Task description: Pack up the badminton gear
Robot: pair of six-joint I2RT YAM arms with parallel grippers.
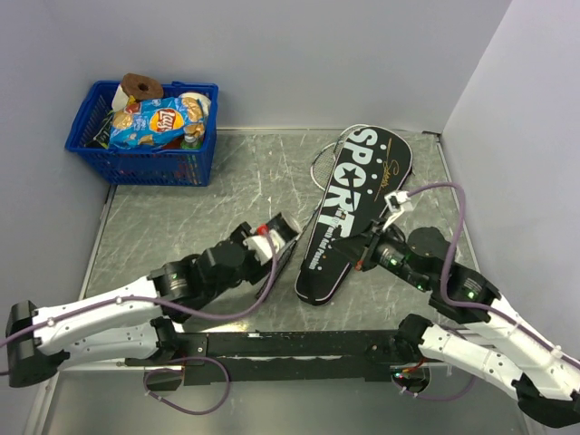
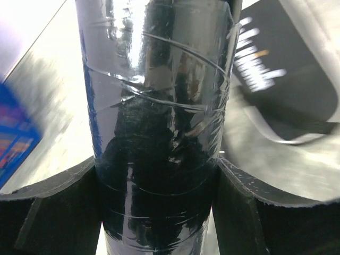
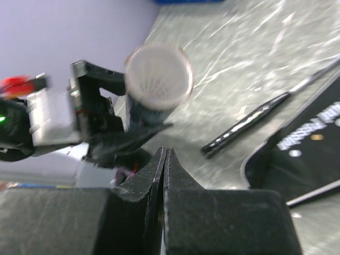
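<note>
- Tube (image 1: 279,232), long and dark with a pale round cap, sits near the middle of the bench. It is tilted, with the cap end raised and pointing toward the back right.
- Left gripper (image 1: 272,243) pinches the tube. In the left wrist view its two black fingers (image 2: 53,207) press against either side of the glossy, tape-wrapped barrel (image 2: 159,133).
- Black bag (image 1: 355,204) lettered SPORT lies flat toward the right edge. Its wide end is near the back right corner and its narrow end points at the near edge, just beside the tube.
- White racket frame (image 1: 324,156) with strings pokes out from under the bag's back left side.
- Right gripper (image 1: 367,249) is over the narrow part of the bag. Its fingers (image 3: 154,170) are pressed together with nothing visible between them.
- The right wrist view looks across at the capped tube (image 3: 158,77) and the bag's edge (image 3: 313,143). A thin dark strip (image 3: 249,125) lies on the bench beside that edge; I cannot tell what it is.
- Blue basket (image 1: 91,145) stands in the back left corner, with a crisp packet (image 1: 156,122) inside.
</note>
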